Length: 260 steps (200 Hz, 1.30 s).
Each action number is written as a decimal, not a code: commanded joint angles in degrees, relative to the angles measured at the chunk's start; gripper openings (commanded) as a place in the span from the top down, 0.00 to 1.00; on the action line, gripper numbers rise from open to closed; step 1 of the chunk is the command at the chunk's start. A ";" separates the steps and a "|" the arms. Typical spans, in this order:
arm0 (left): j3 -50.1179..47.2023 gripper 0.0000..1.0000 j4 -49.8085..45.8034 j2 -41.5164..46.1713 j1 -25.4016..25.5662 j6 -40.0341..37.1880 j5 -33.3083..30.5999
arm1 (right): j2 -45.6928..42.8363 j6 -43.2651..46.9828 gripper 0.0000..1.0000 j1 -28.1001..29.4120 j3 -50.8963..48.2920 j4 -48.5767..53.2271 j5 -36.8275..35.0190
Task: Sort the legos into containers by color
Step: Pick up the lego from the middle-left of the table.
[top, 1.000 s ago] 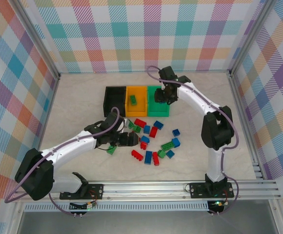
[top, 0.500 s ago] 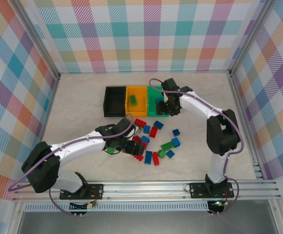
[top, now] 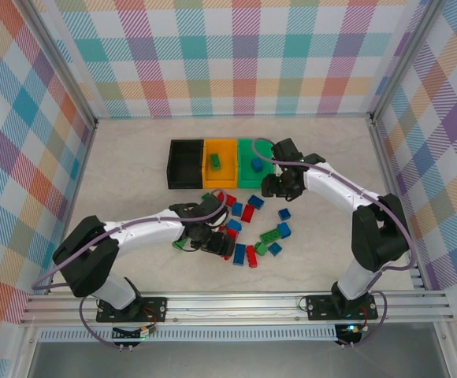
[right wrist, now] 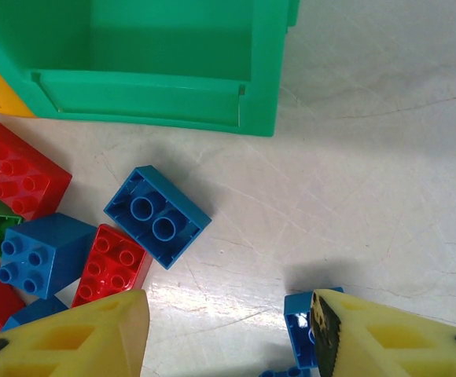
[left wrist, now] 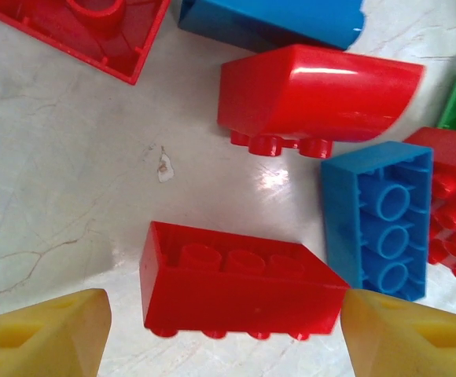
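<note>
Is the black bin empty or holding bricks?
Empty: from above, the black bin shows a bare floor; the orange bin beside it holds a green brick.

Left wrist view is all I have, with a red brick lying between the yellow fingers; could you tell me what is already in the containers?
Observer: The orange-yellow bin holds one green brick.
Operator: Thank you, and what about the green one?
Observer: The green bin holds one blue brick.
Operator: And where is the other arm working, please?
Observer: The right gripper hovers over the table just in front of the green bin, with its fingers apart and no brick between them.
</note>
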<state>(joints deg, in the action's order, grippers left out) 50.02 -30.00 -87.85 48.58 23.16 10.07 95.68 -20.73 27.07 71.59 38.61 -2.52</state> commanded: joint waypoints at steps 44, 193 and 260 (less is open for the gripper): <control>4.55 0.23 -4.77 -4.75 3.43 -0.68 -4.59 | -1.16 -1.50 0.42 0.32 -1.00 -1.85 0.37; 8.06 0.36 -4.52 -10.77 4.50 1.12 -3.44 | -2.47 -2.12 0.39 0.35 -2.97 -2.26 0.48; 10.05 0.65 -7.76 -6.28 4.34 0.85 -8.64 | -3.81 -2.12 0.39 0.35 -4.18 -2.47 -0.12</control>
<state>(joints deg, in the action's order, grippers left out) 57.41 -36.16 -97.32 52.10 24.38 3.31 93.80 -22.04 27.07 68.29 36.62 -2.55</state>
